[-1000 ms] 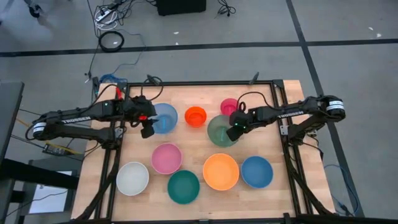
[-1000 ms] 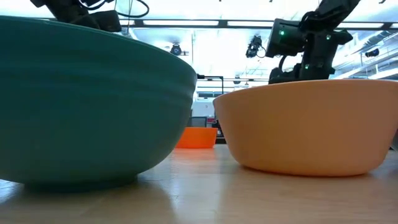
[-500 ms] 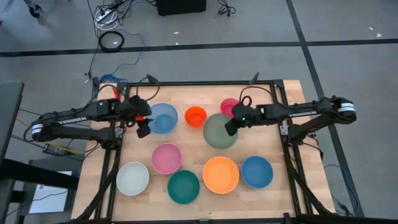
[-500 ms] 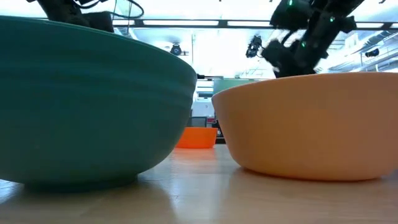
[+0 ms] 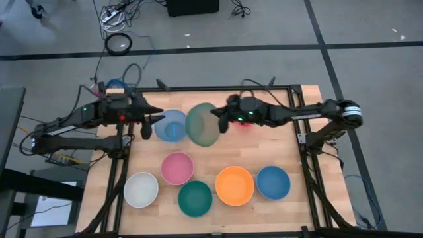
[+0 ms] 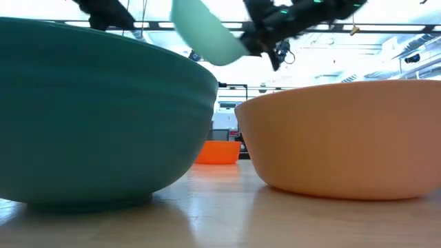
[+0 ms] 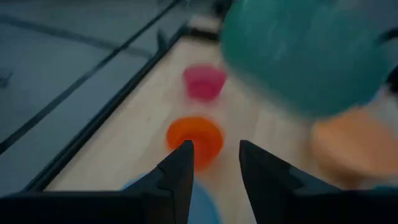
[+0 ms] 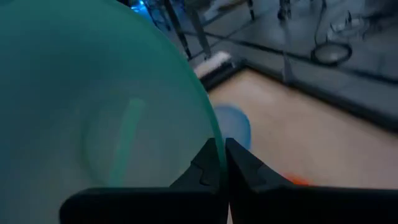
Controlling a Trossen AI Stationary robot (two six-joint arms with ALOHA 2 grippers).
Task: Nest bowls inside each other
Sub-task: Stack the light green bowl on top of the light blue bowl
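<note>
The grey-green bowl [image 5: 200, 124] hangs tilted above the far middle of the table, with my right gripper [image 5: 219, 118] shut on it. In the low view it shows high up [image 6: 204, 31]. The light blue bowl [image 5: 173, 125] stands just left of it. My left gripper [image 5: 147, 125] hovers open beside that bowl's left rim, touching nothing. A small red-orange bowl [image 7: 194, 137] and a magenta bowl [image 7: 204, 81] stand beyond in the left wrist view. Pink [image 5: 176, 168], white [image 5: 141, 189], teal [image 5: 195, 198], orange [image 5: 234, 184] and blue [image 5: 273, 182] bowls rest on their bases nearer the front. My right gripper holds the grey-green bowl by its rim [image 8: 213, 132], on the side toward the table's right. One finger is inside the bowl and one outside. The fingers reach in almost level from the right. The bowl is lifted clear and tipped steeply, its hollow facing the wrist.
The black frame rail [image 5: 225, 88] runs along the table's far edge. Bare wood [image 5: 238, 149] lies between the far bowls and the front row. In the high view the held bowl and the right arm cover the red-orange and magenta bowls.
My right gripper has shut on the grey-green bowl's rim, risen and swung toward the table's left, tipping from pointing down to almost level. The bowl has left the table and tipped up on edge near the light blue bowl. My left gripper has risen, still open.
</note>
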